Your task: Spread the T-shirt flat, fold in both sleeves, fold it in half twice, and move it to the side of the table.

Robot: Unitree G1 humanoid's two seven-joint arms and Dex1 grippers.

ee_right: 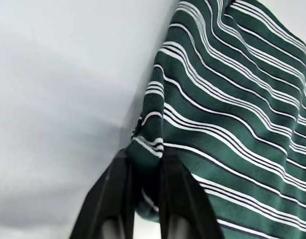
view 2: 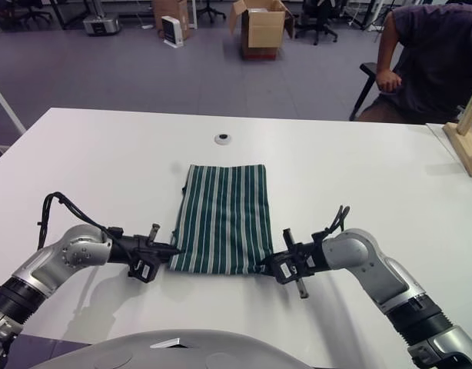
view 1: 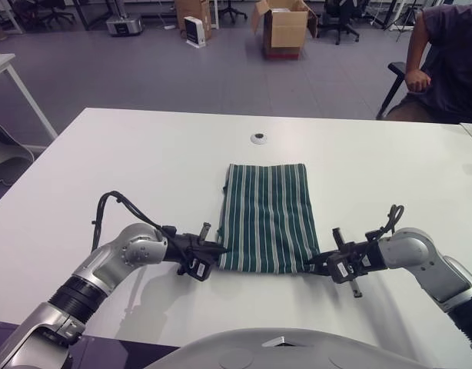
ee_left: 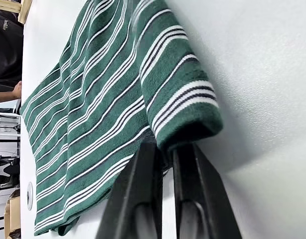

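The green T-shirt with white stripes lies on the white table as a long narrow rectangle with its sleeves folded in. My left gripper is shut on the shirt's near left corner. My right gripper is shut on the near right corner. Both corners are pinched between the black fingers. The far end of the shirt rests flat.
A small round white object sits on the table just beyond the shirt. A wooden stand is at the table's right edge. A seated person is past the far right corner. Bare tabletop lies left and right of the shirt.
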